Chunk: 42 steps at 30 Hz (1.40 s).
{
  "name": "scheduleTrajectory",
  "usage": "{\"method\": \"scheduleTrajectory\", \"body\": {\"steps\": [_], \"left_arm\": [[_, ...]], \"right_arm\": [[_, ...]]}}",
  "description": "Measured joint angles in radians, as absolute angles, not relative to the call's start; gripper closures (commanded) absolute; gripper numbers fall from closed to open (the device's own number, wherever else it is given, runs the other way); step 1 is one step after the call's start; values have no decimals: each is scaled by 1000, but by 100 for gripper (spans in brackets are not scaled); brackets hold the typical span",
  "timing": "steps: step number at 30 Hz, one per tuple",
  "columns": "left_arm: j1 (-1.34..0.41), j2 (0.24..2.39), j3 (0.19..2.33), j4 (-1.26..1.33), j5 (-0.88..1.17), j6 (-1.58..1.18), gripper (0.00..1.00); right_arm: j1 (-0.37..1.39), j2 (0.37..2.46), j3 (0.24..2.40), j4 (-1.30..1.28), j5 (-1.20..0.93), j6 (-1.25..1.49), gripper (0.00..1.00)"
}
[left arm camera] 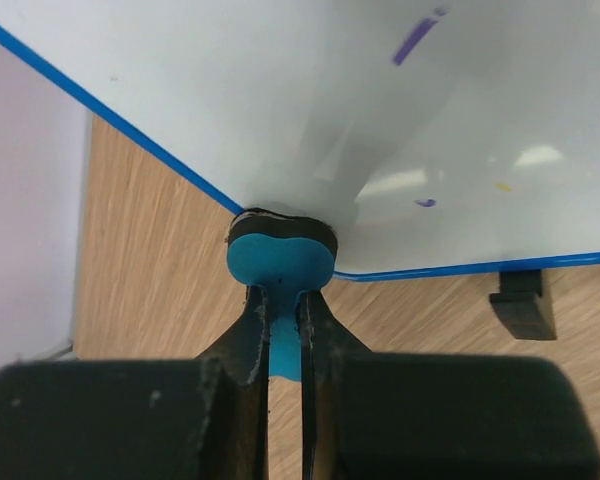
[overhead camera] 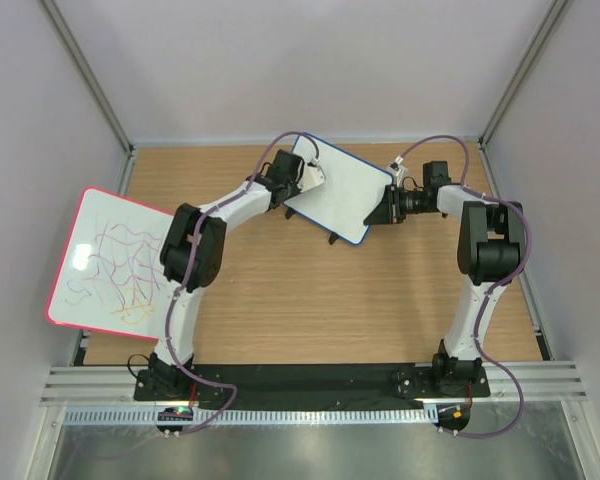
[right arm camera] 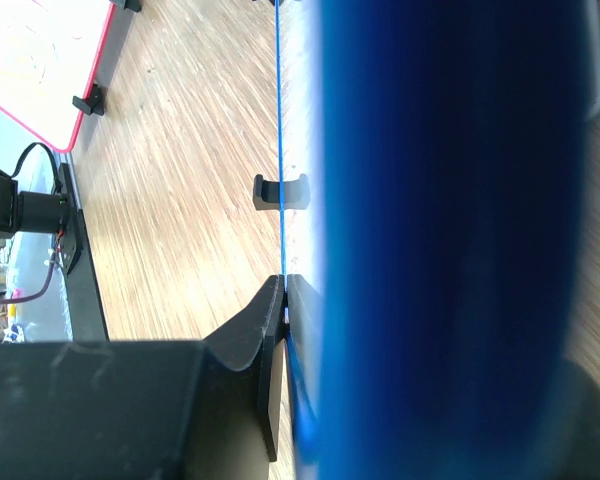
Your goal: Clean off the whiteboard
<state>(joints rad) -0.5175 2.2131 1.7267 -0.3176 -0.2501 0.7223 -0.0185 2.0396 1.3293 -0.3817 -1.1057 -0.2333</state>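
The whiteboard (overhead camera: 345, 195), small with a thin blue frame, is held tilted above the wooden table at the back centre. My right gripper (overhead camera: 380, 212) is shut on its right edge; in the right wrist view the fingers (right arm camera: 284, 285) pinch the thin blue rim (right arm camera: 280, 120) edge-on. My left gripper (overhead camera: 308, 172) is shut on a blue eraser (left arm camera: 280, 262), whose dark felt face presses on the board's surface (left arm camera: 330, 100) near a corner. Short purple marks (left arm camera: 412, 42) and a small purple dot (left arm camera: 426, 203) remain on the white face.
A larger red-framed board (overhead camera: 110, 262) with purple and yellow scribbles lies at the left edge of the table (overhead camera: 310, 300). A black foot (left arm camera: 523, 303) hangs under the blue frame. Grey walls close in the back and both sides.
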Motion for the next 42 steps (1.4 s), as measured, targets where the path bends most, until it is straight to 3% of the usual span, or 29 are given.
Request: {"method": "scheduleTrajectory", "body": {"steps": [21,42], "left_arm": [[-739,2204,1719,-323,-320,720,100],[-583,2201,1677,-266,-287,794,100]], "right_arm": [[-23,2036,1324,-382,-1099,-233,99],[-15,2036,1324,-362,-1103,-229,99]]}}
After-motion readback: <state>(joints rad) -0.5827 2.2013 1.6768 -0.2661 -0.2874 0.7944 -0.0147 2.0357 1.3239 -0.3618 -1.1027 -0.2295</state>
